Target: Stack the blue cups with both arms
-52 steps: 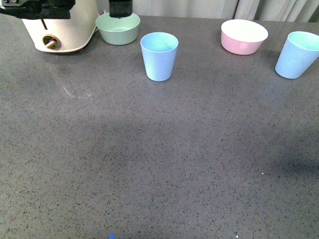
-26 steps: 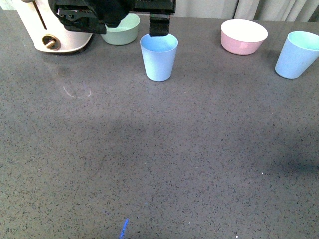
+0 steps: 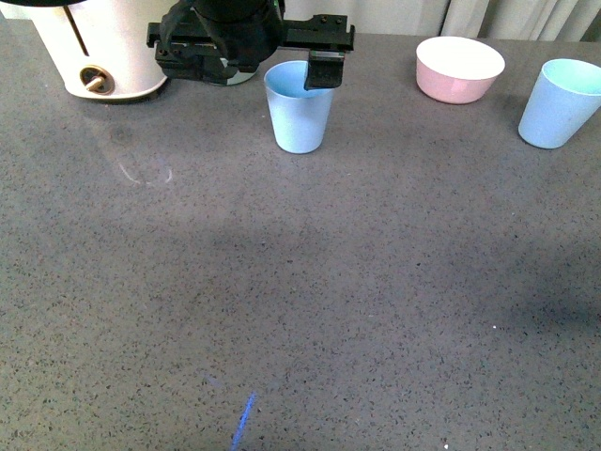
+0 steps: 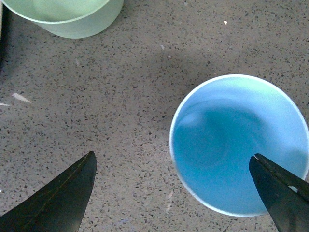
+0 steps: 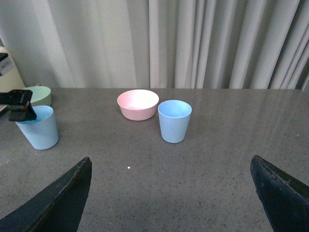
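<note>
One pale blue cup stands upright at the back centre of the grey table. It also shows from above in the left wrist view and from the side in the right wrist view. My left gripper is open above it. One finger hangs over the cup's rim and the other is beside the cup; in the left wrist view the gripper is offset from the cup's middle. The second blue cup stands at the far right. My right gripper is open and empty, well short of that cup.
A pink bowl stands between the two cups, also seen in the right wrist view. A green bowl sits close behind the left cup. A cream appliance stands at the back left. Curtains hang behind the table.
My left arm has moved right, from over the green bowl to above the left blue cup. The cups and bowls have not moved.
</note>
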Tool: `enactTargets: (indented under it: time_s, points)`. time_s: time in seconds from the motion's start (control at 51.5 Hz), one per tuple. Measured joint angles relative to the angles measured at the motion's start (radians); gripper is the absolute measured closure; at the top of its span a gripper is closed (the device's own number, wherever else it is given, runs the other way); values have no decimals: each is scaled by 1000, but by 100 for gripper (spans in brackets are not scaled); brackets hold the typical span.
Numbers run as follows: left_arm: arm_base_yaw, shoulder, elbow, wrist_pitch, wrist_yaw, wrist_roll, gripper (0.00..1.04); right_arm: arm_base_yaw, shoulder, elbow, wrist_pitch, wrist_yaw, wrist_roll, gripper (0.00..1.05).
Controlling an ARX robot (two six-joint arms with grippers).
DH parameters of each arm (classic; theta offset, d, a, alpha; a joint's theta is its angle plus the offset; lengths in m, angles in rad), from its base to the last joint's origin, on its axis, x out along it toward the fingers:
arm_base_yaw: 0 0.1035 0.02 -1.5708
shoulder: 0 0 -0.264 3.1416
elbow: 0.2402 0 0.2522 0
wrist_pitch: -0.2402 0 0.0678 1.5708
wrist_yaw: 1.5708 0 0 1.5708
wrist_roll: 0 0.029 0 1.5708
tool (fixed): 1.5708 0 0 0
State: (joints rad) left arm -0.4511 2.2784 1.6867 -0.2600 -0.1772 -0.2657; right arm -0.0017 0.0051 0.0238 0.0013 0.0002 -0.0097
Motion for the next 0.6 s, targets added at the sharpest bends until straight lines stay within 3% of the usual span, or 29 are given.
enactTargets:
  time_s: [0.213,0.524,0.602]
  points:
    - [-8,47,60,-37,-7,-13,12,0,0,0,0,0,0,9]
    - [-17,87,109,-94,-6,-34,53,0,0,0,0,0,0,9]
    - [-20,97,117,-103,-2,-42,69,0,0,0,0,0,0,9]
